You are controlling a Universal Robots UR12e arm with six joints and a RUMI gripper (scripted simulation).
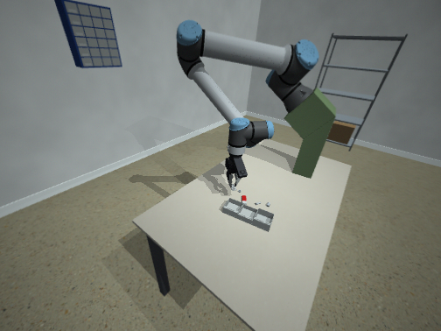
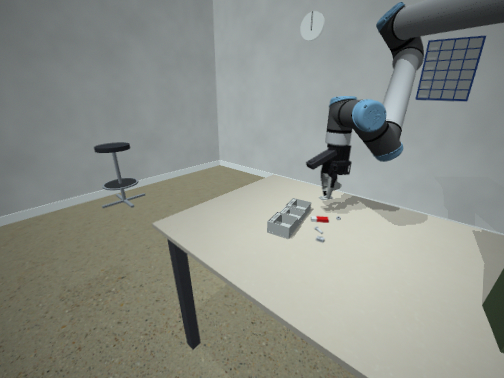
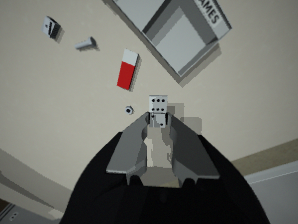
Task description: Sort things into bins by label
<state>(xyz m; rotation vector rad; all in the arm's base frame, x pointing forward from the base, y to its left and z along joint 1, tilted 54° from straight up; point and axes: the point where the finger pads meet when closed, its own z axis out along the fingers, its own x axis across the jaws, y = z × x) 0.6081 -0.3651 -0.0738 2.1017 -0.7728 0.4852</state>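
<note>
My gripper [image 1: 234, 186] [image 2: 326, 195] [image 3: 157, 113] is shut on a white die [image 3: 158, 103] with black dots, held above the table beside the bins. A row of three joined grey bins [image 1: 245, 218] [image 2: 278, 230] [image 3: 223, 30] stands upright; a label ending in "AMES" shows on the nearest bin in the wrist view, and the other labels are not readable. A red and white eraser [image 1: 244, 198] [image 2: 322, 219] [image 3: 127, 75], a small nut [image 1: 239, 191] [image 2: 338, 218] [image 3: 129, 110], a screw [image 2: 318, 230] [image 3: 86, 43] and a grey metal sharpener [image 1: 268, 204] [image 2: 320, 239] [image 3: 51, 27] lie on the table.
The table [image 1: 280, 263] [image 2: 400, 280] carries the bins and the loose things. The green arm stand [image 1: 312, 131] rises at the table's far end. A shelf rack [image 1: 372, 67] and a stool [image 2: 112, 147] stand away from the table.
</note>
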